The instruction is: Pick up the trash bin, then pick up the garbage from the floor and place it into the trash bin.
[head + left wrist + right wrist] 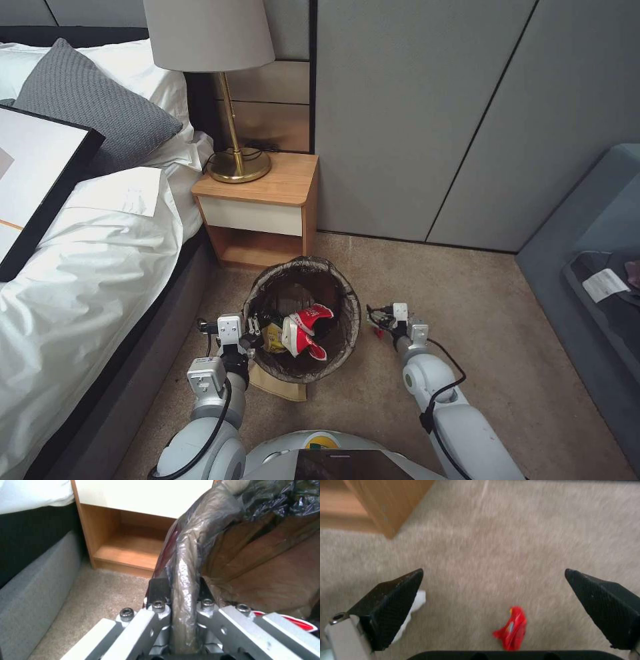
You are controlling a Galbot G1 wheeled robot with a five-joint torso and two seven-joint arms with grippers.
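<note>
A bed [87, 267] with white linen is seen along the robot's left, with a grey pillow [87, 110] and a black-framed picture [37, 180] lying on it. A wooden nightstand [263, 207] is set in the corner by the bed's head end, against the grey panelled wall; a brass lamp [230, 100] stands on its top, and its open lower shelf is seen in the left wrist view. The trash bin [303, 320] is placed on the beige carpet [480, 320] just in front of the nightstand, close to the bed's side, its dark liner bag [213, 525] folded over the rim. Inside it, crushed red-and-white paper cups [307, 330] and a yellow wrapper [273, 337] are visible. A flat brown paper bag [283, 388] is partly covered by the bin's near edge, on the carpet. The left gripper [252, 327] is closed on the bin's rim at the bed side; in the left wrist view the bag-covered rim is pinched between the two fingers [156, 590]. The right gripper [379, 320] is held low beside the bin's opposite side, apart from it, jaws spread wide over the carpet. Between its black fingertips [395, 600] a small red scrap [511, 628] lies on the carpet, untouched, and a white scrap [415, 605] shows partly behind one fingertip.
</note>
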